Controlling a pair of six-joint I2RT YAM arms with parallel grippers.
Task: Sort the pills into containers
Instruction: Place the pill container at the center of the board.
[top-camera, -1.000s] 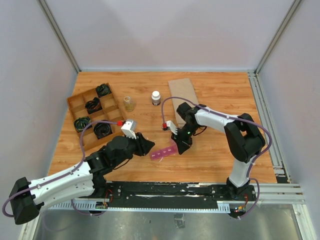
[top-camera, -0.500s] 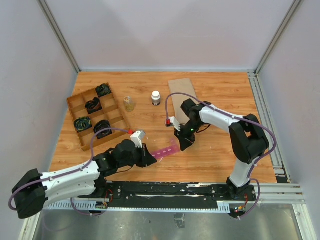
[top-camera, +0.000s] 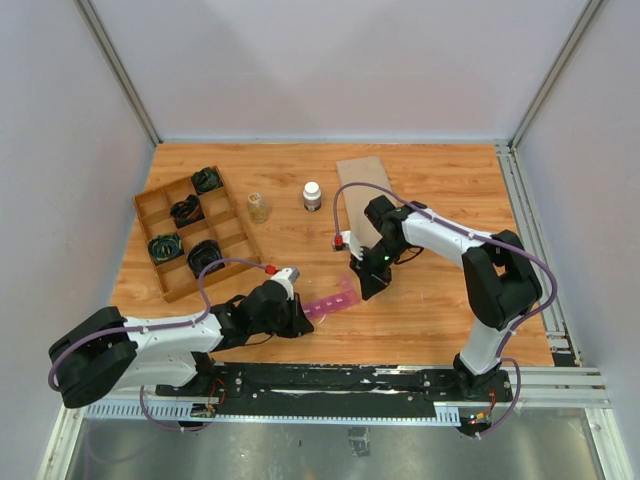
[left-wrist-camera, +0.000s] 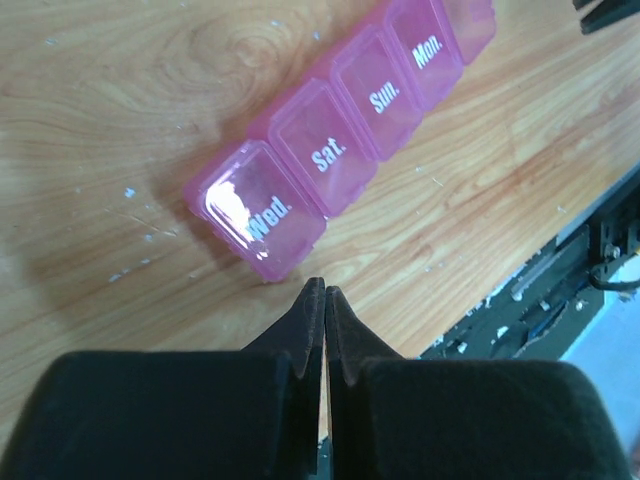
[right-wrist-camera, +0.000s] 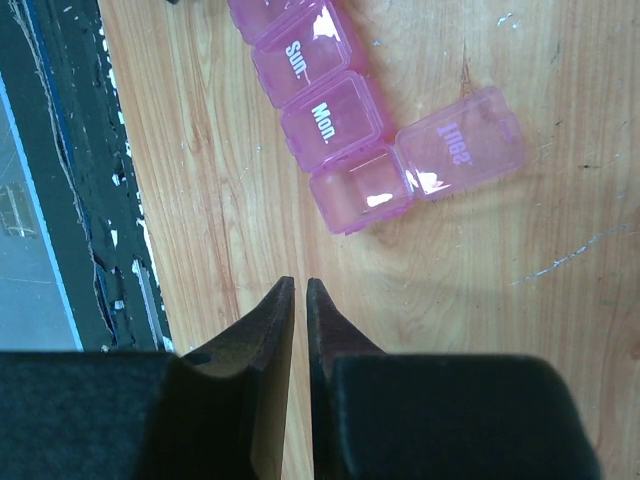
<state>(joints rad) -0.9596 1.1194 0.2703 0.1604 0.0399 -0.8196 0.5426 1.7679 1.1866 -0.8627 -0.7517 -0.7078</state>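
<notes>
The containers (top-camera: 331, 302) are one pink translucent strip lying on the wooden table between both arms. Day lids read Wed., Sat., Sun., Mon. in the left wrist view (left-wrist-camera: 330, 140). The end compartment (right-wrist-camera: 362, 190) stands open and empty, its lid (right-wrist-camera: 462, 143) flipped back flat. My left gripper (left-wrist-camera: 323, 287) is shut and empty, its tips just short of the Wed. end, and sits low at the strip's left end (top-camera: 300, 317). My right gripper (right-wrist-camera: 298, 284) is shut on nothing, a little off the open compartment, at the strip's right end (top-camera: 367, 289). No loose pills show.
A brown divided tray (top-camera: 165, 186) with black items stands at the left. A small clear jar (top-camera: 259, 207) and a white-capped bottle (top-camera: 312, 195) stand behind the strip. A cardboard piece (top-camera: 362, 180) lies at the back. The black rail (top-camera: 330, 385) borders the near edge.
My left arm has dropped lower and drawn back toward the near edge, its jaws closing fully at the strip's left end. The right gripper has barely moved.
</notes>
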